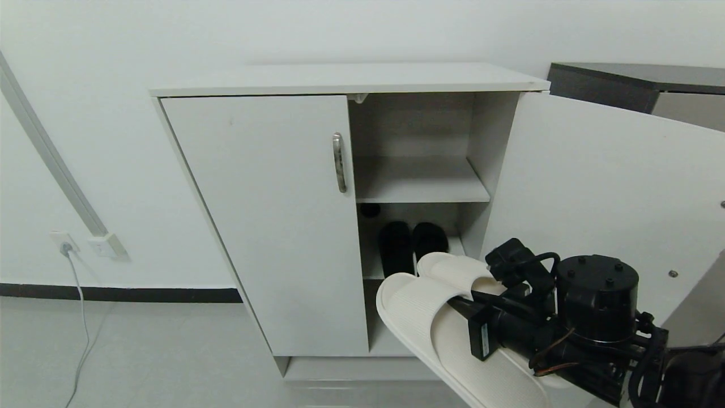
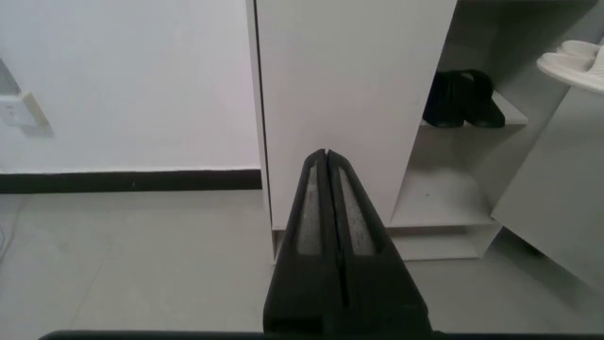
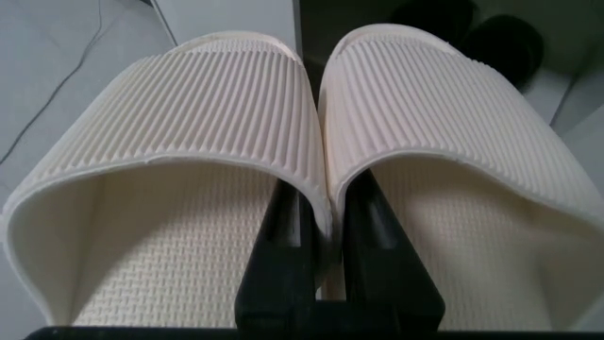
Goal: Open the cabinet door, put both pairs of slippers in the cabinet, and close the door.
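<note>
The white cabinet [image 1: 260,226] has its right door [image 1: 600,192] swung open and its left door shut. A pair of black slippers [image 1: 409,245] sits on the middle shelf inside, also seen as black slippers [image 2: 462,99]. My right gripper [image 1: 473,297] is shut on the inner edges of a pair of white ribbed slippers [image 1: 436,317], held side by side just in front of the open compartment, toes toward it. The white slippers [image 3: 311,142] sit over the fingers [image 3: 283,255]. My left gripper [image 2: 326,189] hangs shut and empty, low in front of the shut left door.
An upper shelf [image 1: 419,181] and a bottom compartment [image 2: 444,198] stand bare. A metal handle [image 1: 338,163] is on the left door. A cable [image 1: 82,317] runs from a wall socket at the left. A dark-topped unit [image 1: 640,85] stands behind the open door.
</note>
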Motion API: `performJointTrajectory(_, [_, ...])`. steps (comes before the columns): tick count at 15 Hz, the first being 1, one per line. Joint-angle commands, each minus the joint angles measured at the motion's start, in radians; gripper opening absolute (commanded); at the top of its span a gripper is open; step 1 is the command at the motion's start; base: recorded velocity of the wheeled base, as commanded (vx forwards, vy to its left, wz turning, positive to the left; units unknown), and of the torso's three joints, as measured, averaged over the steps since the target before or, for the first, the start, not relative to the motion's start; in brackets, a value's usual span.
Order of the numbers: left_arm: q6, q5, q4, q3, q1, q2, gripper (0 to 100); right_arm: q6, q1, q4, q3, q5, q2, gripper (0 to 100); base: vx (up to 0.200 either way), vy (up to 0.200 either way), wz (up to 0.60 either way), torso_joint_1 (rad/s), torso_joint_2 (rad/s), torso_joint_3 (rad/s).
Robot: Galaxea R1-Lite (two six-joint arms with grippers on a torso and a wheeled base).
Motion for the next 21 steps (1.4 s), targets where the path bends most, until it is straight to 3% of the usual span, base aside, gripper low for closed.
performJointTrajectory(1, [-0.001, 0.0, 0.0, 0.0, 0.0, 0.0, 0, 0.0, 0.001, 0.0, 0.0, 0.0, 0.002, 0, 0.0, 0.0, 0.0, 0.0, 0.0, 0.0])
performJointTrajectory(5, [-0.001, 0.0, 0.0, 0.0, 0.0, 0.0, 0, -0.043, 0.004, 0.0, 0.017, 0.002, 0.003, 0, 0.0, 0.0, 0.0, 0.0, 0.0, 0.0])
performJointTrajectory(7, [-0.001, 0.0, 0.0, 0.0, 0.0, 0.0, 0, -0.063, 0.005, -0.075, 0.014, -0.023, 0.052, 0, 0.0, 0.0, 0.0, -0.002, 0.17, 0.146])
performJointTrajectory(8, [0.001, 0.0, 0.0, 0.0, 0.0, 0.0, 0, -0.063, 0.022, -0.121, 0.0, -0.069, 0.097, 0, 0.0, 0.0, 0.0, -0.002, 0.09, 0.056])
performJointTrajectory(10, [-0.001, -0.002, 0.0, 0.0, 0.0, 0.0, 0, -0.036, 0.07, -0.102, -0.122, -0.286, 0.199, 0, 0.0, 0.0, 0.0, 0.0, 0.0, 0.0])
performJointTrajectory(12, [-0.001, 0.0, 0.0, 0.0, 0.0, 0.0, 0, 0.017, 0.099, 0.002, -0.294, -0.516, 0.302, 0, 0.0, 0.0, 0.0, 0.0, 0.0, 0.0])
performJointTrajectory(13, [-0.001, 0.0, 0.0, 0.0, 0.0, 0.0, 0, 0.02, 0.099, 0.019, -0.316, -0.546, 0.307, 0, 0.0, 0.0, 0.0, 0.0, 0.0, 0.0])
performJointTrajectory(14, [-0.001, 0.0, 0.0, 0.0, 0.0, 0.0, 0, 0.049, 0.093, 0.126, -0.42, -0.628, 0.305, 0, 0.0, 0.0, 0.0, 0.0, 0.0, 0.0])
performJointTrajectory(18, [-0.001, 0.0, 0.0, 0.0, 0.0, 0.0, 0, 0.18, 0.09, 0.497, -0.668, -0.739, 0.241, 0, 0.0, 0.0, 0.0, 0.0, 0.0, 0.0])
performJointTrajectory(21, [-0.001, 0.0, 0.0, 0.0, 0.0, 0.0, 0, 0.163, 0.094, 0.511, -0.739, -0.78, 0.236, 0, 0.0, 0.0, 0.0, 0.0, 0.0, 0.0])
